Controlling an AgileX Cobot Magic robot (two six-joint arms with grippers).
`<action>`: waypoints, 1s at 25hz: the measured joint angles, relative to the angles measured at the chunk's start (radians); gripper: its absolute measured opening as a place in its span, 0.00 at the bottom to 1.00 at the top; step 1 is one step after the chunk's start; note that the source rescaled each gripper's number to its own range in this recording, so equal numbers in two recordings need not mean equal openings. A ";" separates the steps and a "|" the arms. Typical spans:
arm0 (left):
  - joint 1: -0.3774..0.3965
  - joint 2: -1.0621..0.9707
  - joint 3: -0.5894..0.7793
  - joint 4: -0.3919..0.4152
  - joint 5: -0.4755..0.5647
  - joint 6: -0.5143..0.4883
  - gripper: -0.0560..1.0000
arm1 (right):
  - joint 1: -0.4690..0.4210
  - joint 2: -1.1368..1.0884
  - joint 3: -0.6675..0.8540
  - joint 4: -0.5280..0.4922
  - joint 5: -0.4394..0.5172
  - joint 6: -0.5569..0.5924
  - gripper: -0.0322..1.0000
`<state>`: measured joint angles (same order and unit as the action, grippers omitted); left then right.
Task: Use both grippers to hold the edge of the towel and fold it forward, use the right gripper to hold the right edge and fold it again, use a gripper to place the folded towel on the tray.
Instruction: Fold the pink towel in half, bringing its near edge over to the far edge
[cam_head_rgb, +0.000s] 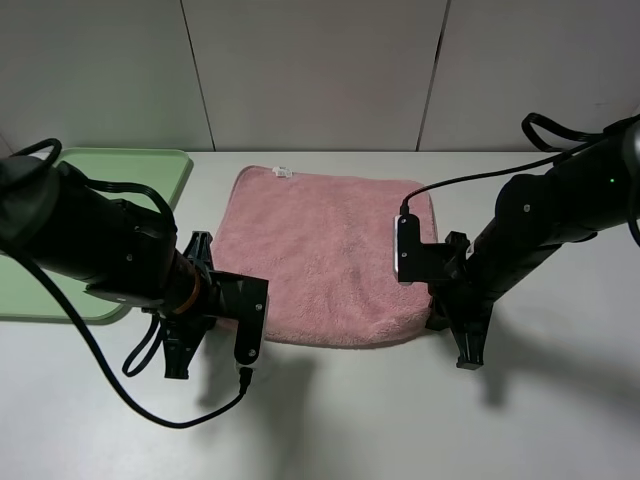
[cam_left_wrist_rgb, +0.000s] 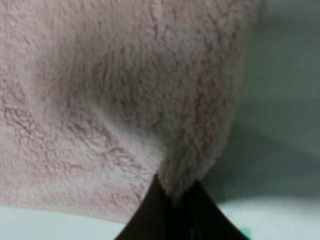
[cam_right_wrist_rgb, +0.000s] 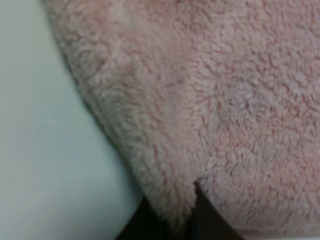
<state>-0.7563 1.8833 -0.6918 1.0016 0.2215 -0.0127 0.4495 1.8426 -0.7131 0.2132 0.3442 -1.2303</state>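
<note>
A pink fluffy towel (cam_head_rgb: 325, 250) lies spread flat on the white table, with a small white tag (cam_head_rgb: 283, 172) at its far edge. My left gripper (cam_head_rgb: 222, 305) is at the towel's near left corner. In the left wrist view its dark fingers (cam_left_wrist_rgb: 150, 215) are shut on a bunched pinch of towel (cam_left_wrist_rgb: 125, 100). My right gripper (cam_head_rgb: 437, 318) is at the near right corner. In the right wrist view its fingers (cam_right_wrist_rgb: 210, 220) are shut on the towel's edge (cam_right_wrist_rgb: 165, 150). The green tray (cam_head_rgb: 110, 170) sits at the far left, partly hidden by my left arm.
The white table (cam_head_rgb: 380, 420) runs in front of the towel and to its right. A grey panelled wall (cam_head_rgb: 320, 70) stands behind. Black cables (cam_head_rgb: 150, 400) loop from both arms over the table.
</note>
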 joint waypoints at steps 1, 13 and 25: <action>0.000 0.000 0.000 0.000 0.006 0.000 0.05 | 0.000 -0.005 0.001 0.000 0.002 0.000 0.03; 0.000 -0.012 0.000 -0.059 0.056 -0.001 0.05 | 0.000 -0.127 0.008 -0.002 0.104 0.000 0.03; 0.000 -0.250 0.002 -0.174 0.127 -0.001 0.05 | 0.000 -0.130 0.008 0.002 0.180 0.025 0.03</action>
<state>-0.7563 1.6331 -0.6900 0.8271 0.3481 -0.0137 0.4495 1.7121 -0.7055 0.2156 0.5246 -1.2050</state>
